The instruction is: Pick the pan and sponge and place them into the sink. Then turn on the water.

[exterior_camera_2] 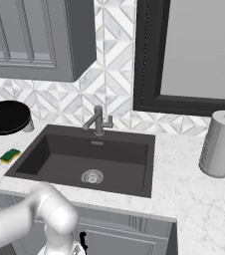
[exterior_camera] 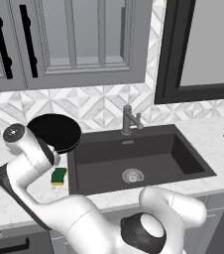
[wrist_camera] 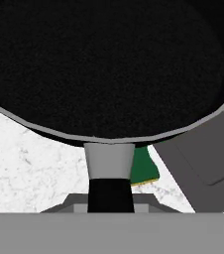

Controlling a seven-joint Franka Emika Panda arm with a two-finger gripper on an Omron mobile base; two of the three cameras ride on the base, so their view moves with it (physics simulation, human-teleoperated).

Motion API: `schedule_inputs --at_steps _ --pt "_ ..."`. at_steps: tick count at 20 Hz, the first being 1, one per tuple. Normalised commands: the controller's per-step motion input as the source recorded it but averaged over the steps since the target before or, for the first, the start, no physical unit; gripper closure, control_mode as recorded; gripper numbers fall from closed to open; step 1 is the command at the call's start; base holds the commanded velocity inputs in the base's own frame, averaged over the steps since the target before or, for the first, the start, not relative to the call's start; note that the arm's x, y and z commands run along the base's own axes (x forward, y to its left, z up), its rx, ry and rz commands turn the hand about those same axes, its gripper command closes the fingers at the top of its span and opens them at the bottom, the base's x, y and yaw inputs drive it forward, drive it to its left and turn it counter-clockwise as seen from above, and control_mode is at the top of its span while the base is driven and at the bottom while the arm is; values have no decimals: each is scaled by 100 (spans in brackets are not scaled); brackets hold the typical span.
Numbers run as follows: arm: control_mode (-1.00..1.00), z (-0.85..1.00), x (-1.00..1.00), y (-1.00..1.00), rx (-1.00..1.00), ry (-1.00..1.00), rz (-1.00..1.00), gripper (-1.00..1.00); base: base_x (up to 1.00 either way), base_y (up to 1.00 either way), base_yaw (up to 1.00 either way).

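- Left base view: nearest the camera is the robot's own white arm, rising from the lower right and bending back to the left. Its far end sits at the near left side of the pan (exterior_camera: pixel 54 131), which is lifted off the countertop (exterior_camera: pixel 15 198) and hangs at the left rim of the sink (exterior_camera: pixel 139 158), partly over the basin corner.
- The sponge (exterior_camera: pixel 58 176) lies flat on the marble just left of the sink, below the pan, green side up.
- The faucet (exterior_camera: pixel 128 119) stands behind the basin, its spout over the back edge.
- Right base view: the pan (exterior_camera_2: pixel 6 117) shows at the far left, raised, level with the sink's back corner; the sponge (exterior_camera_2: pixel 10 155) rests beside the sink's left rim. A paper towel roll (exterior_camera_2: pixel 220 143) stands well to the right.
- Hand view: the pan (wrist_camera: pixel 104 64) spreads across the top, its handle (wrist_camera: pixel 110 173) running straight down toward the gripper (wrist_camera: pixel 110 201). The long axis thus points away from the hand, bowl outermost. The jaws look clamped on the handle, though the fingertips themselves are hidden.
- The step in hand seems to be carrying the pan into the sink: move it right until the bowl clears the rim, keep it level, then lower it beside the drain (exterior_camera: pixel 132 174) before letting go.
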Motion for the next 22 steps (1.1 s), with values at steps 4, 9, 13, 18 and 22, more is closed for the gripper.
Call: schedule_inputs --at_steps 4,9,13,18,22 --pt "-100 27 -22 -59 15 4 -25 100 0 0 0" --pt "-100 1 -11 -54 2 9 -28 100 0 0 0" --pt "-100 0 0 -46 0 12 -24 100 0 0 0" --pt "-100 0 0 -44 0 12 -22 100 0 0 0" --pt "-100 0 0 -43 0 10 -22 100 0 0 0"
